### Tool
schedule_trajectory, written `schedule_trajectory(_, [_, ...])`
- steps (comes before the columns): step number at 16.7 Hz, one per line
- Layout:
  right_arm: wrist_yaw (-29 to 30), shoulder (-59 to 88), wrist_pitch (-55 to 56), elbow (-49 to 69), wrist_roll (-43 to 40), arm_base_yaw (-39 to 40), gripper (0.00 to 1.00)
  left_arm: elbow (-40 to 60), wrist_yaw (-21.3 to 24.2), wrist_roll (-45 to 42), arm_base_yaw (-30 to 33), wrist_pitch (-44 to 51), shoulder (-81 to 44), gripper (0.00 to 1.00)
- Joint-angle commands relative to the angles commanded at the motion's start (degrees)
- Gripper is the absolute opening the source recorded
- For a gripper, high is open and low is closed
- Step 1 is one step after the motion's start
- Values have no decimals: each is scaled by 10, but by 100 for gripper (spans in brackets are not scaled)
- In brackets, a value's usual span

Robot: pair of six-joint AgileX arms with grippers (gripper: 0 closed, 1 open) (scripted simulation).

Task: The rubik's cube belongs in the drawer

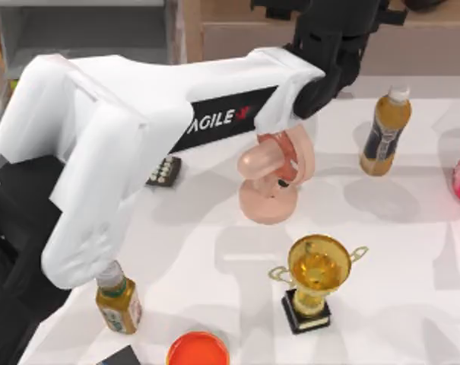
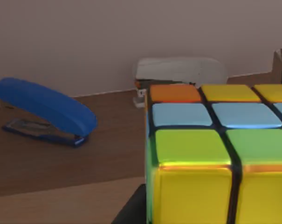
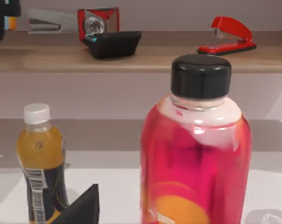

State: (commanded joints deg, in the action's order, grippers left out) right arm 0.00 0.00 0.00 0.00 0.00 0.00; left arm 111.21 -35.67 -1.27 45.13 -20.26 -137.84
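The left arm is seen in the top view stretched across the worktop (image 1: 412, 228) toward its far edge, its dark wrist raised above the long brown shelf (image 1: 306, 30). In the left wrist view the rubik's cube (image 2: 210, 154) is seen close against the camera, carried above the shelf, with a blue stapler (image 2: 47, 112) and a grey stapler (image 2: 178, 70) lying on the boards beyond it. The left pincer is judged to be closed on the cube, although its fingers themselves are hidden and the firmness of the hold cannot be told. The drawer (image 1: 85, 34) is seen at the top view's far left, well apart from the wrist. The main risk is judged to be a release over the shelf instead of the drawer. A second risk is a sweep toward the drawer that is too low, by which the staplers or the drawer's wall could be struck and the cube knocked loose. The pink fan (image 1: 275, 171) stands beneath the forearm and could be toppled. The right arm is parked at the right, just beside a red bottle (image 3: 196, 154); how its pincer stands cannot be told.
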Motion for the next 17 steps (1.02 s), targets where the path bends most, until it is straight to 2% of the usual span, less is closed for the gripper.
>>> schedule_trajectory(6, [0, 0, 0, 0, 0, 0, 100, 73, 104, -15, -2, 322, 74, 0])
schedule_trajectory(10, [0, 0, 0, 0, 0, 0, 100, 134, 179, -33, -33, 572, 120, 0])
schedule_trajectory(14, [0, 0, 0, 0, 0, 0, 100, 206, 244, -58, -108, 807, 146, 0])
schedule_trajectory(17, [0, 0, 0, 0, 0, 0, 100, 272, 280, -80, -203, 949, 140, 0])
